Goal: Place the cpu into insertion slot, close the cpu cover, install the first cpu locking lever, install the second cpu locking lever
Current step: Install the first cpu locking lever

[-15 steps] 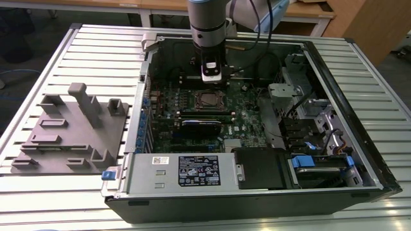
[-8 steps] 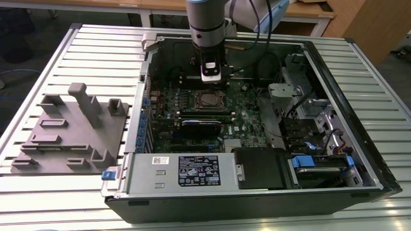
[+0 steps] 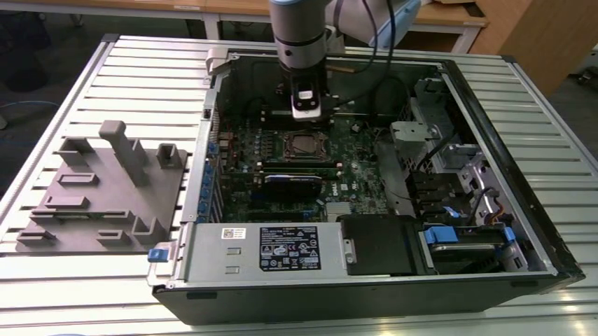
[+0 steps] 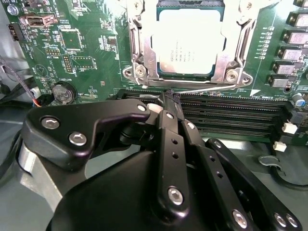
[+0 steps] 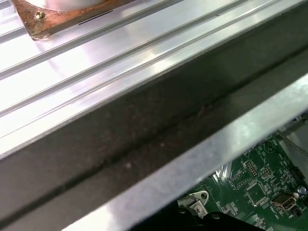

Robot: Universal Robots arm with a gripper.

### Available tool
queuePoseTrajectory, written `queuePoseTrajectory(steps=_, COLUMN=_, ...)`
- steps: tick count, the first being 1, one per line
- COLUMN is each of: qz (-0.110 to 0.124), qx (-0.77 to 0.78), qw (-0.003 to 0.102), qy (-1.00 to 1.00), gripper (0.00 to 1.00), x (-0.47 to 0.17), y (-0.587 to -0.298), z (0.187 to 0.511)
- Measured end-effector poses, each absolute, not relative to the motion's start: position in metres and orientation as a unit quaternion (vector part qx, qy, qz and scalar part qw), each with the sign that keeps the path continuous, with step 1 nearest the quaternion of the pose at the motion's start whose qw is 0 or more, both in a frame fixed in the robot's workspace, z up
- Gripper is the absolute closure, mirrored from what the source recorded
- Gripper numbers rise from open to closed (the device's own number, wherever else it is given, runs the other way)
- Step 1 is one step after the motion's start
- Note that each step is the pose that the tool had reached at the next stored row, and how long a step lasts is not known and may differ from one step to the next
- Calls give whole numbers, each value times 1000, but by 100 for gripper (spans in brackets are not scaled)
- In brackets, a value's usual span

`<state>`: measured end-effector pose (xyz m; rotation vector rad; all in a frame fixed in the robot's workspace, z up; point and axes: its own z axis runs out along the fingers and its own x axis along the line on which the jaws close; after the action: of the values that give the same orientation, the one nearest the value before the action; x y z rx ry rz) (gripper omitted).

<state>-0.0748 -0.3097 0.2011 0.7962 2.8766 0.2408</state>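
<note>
You are seeing the gripper (image 4: 169,96) pinching narrow on a thin locking lever (image 4: 202,89) just beside the cpu cover (image 4: 144,53), the cpu (image 4: 190,41) sitting under it

A ribbed metal table (image 3: 112,77) stands before wooden desks (image 3: 140,8) on a dark floor (image 3: 575,112)

A workshop or lab is showing here: an opened black desktop computer case (image 3: 374,280) is lying on a ribbed aluminium worktable (image 3: 112,280), beside a grey moulded fixture tray (image 3: 103,189), with wooden desks (image 3: 449,17) standing at the far side.
</note>
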Motion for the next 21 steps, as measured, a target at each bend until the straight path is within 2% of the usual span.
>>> queuePoseTrajectory(steps=6, qz=78, qx=265, qw=77, qy=958, gripper=90, x=-77, y=-309, z=201)
queuePoseTrajectory(steps=11, qz=57, qx=263, qw=83, qy=960, gripper=90, x=-77, y=-309, z=199)
queuePoseTrajectory(steps=21, qz=57, qx=263, qw=83, qy=960, gripper=90, x=-77, y=-304, z=199)
